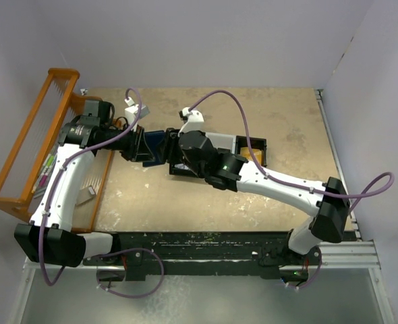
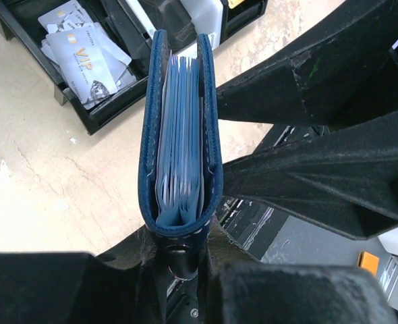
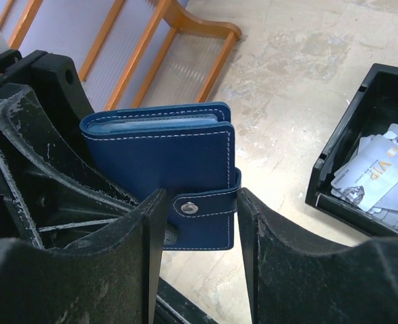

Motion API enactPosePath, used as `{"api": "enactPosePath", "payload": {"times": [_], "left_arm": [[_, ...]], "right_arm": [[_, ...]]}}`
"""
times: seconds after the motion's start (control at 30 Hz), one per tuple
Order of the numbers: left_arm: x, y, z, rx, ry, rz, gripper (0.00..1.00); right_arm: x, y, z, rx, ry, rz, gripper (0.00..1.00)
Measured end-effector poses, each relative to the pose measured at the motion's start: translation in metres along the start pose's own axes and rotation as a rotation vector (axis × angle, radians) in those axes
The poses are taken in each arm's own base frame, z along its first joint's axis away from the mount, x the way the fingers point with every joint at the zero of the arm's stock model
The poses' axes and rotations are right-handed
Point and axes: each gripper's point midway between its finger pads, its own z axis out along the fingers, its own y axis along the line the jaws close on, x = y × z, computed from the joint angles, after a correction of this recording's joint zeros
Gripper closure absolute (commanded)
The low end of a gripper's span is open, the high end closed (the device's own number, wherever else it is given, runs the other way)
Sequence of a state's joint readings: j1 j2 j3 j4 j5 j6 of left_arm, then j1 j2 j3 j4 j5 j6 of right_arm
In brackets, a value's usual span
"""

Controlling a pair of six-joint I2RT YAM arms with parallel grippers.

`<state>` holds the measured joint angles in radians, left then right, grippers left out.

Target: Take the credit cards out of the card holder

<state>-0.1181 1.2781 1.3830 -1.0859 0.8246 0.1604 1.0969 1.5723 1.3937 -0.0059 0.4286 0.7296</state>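
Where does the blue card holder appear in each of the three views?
Top external: the card holder is just left of centre.
Left wrist: it stands in the centre, seen edge-on.
Right wrist: it is centre-left, showing its flat face and snap strap.
Shared landmark: the black tray, right of centre from above, top left in the left wrist view, at the right edge in the right wrist view.

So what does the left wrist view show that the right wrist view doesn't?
Left wrist only: the card holder seen edge-on, its pale blue sleeves packed between the covers. Right wrist only: its stitched outer face, the snap strap sitting between the right gripper's open fingers, and the orange rack. Both: the holder itself and the black tray holding loose cards.
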Motion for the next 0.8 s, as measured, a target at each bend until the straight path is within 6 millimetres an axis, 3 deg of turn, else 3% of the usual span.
{"api": "enactPosePath", "payload": {"times": [0.23,0.8], "left_arm": [[0.002,0.005,-0.001,-0.025,0.007,0.008,1.0],[-0.002,0.013,-0.011,-0.105,0.018,0.069,1.0]], "right_arm": [[0.003,0.002,0.005,0.016,0.001,-0.008,0.55],[0.003,0.008,0.011,0.059,-0.011,0.006,0.82]]}}
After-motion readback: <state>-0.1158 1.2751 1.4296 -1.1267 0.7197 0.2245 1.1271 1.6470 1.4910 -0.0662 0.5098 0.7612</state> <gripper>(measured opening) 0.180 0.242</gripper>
